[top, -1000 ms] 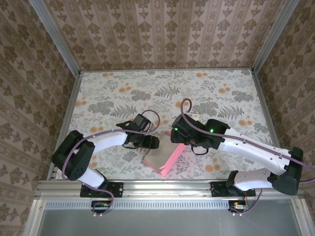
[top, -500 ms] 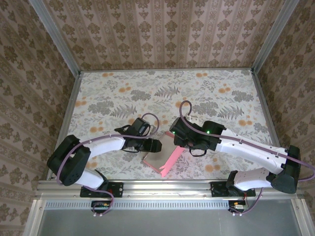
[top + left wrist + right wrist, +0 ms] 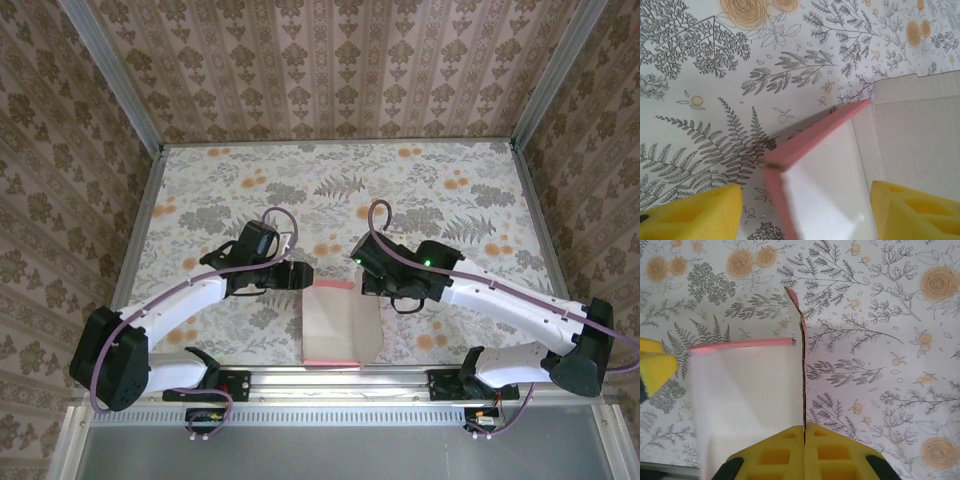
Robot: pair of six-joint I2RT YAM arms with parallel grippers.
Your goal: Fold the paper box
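Two arms at work on a card box: the box point(image 3: 338, 325) lies opened out, pale inner side up, on the flower-printed table point(image 3: 450, 190). It sits at the middle of the near edge, between the two arms. Thin pink strips line its far and near ends.

The right gripper point(image 3: 368, 290) stands at the box's far right corner. Its yellow pads point(image 3: 782, 452) are pressed together on a thin side wall point(image 3: 802, 370) of the card. In the right wrist view this wall stands upright and shows edge-on, running away from the pads to a pink tip. To the left of it the pale panel lies flat, closed at its far end by a pink edge.

The left gripper point(image 3: 303, 275) hovers at the box's far left corner, its yellow fingers point(image 3: 690, 215) spread wide and gripping nothing. In the left wrist view a corner of the box sits between them, where a pink flap point(image 3: 815, 135) tilts up from the table and meets a second pink edge. One finger is over the patterned table, the other over the pale card. Whether either finger touches the card cannot be told.
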